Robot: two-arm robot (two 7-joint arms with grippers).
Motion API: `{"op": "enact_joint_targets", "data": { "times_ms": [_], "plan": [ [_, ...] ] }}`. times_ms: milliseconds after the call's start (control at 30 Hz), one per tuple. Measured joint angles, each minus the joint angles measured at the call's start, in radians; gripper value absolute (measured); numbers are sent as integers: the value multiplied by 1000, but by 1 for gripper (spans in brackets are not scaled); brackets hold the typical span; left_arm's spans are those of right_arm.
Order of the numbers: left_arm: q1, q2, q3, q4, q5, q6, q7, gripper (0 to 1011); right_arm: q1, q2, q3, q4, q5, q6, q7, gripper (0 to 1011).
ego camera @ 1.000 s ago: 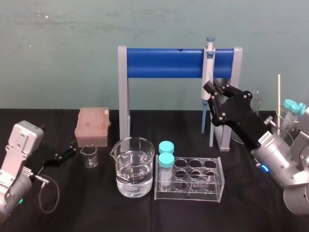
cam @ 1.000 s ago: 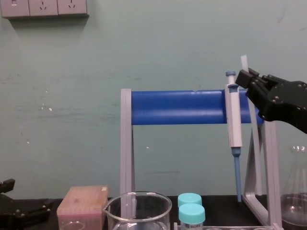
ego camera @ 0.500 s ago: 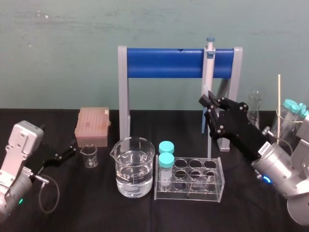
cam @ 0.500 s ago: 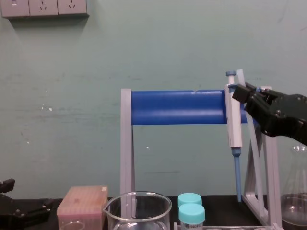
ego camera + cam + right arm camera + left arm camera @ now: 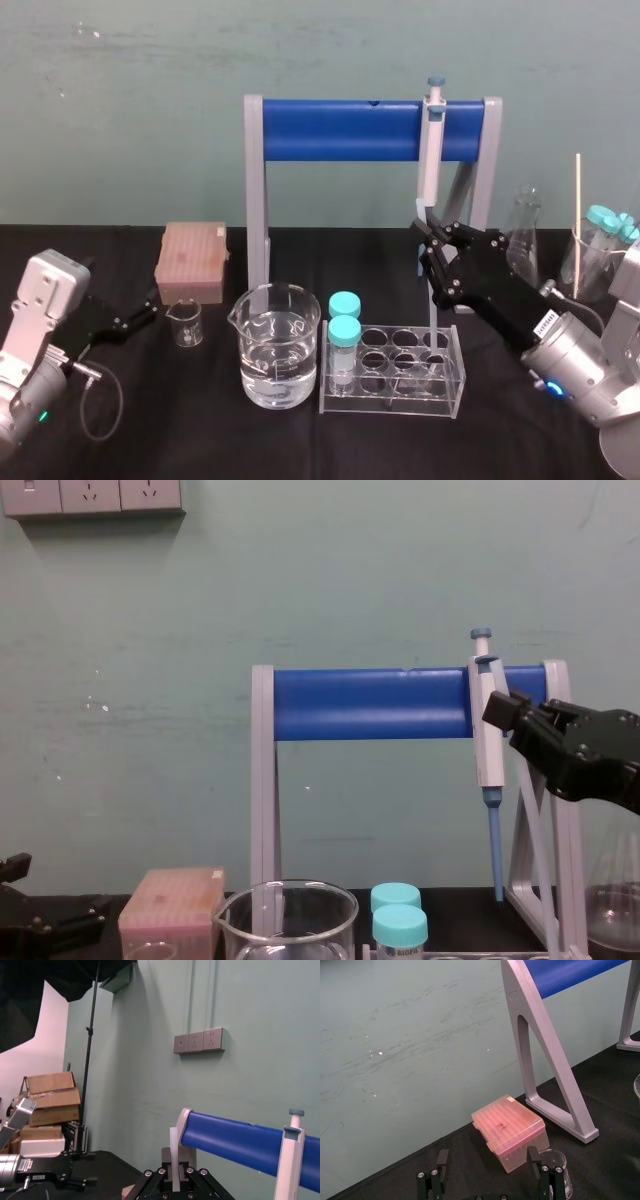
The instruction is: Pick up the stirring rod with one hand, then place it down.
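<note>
The rod stands nearly upright, clamped between the fingers of the right tool, near the pipette. Over the last second that tool has sunk from level with the blue bar to just below it. I judge the pick-up done and the setting-down under way. The left tool lies parked on the desk, fingers apart.

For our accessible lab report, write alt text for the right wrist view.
The right gripper is shut on a pale stirring rod; beyond are a blue-barred stand with a pipette hanging on it.
</note>
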State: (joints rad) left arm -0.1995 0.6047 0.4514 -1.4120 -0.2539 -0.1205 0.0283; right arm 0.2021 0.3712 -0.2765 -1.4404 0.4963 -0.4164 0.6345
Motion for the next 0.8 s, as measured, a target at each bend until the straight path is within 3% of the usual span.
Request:
{"op": "enact_joint_targets", "data": {
  "times_ms": [800],
  "plan": [
    [0,0,0,0,0,0,0,1000,2,22,-17,29,-10,22,3,69]
  ]
}}
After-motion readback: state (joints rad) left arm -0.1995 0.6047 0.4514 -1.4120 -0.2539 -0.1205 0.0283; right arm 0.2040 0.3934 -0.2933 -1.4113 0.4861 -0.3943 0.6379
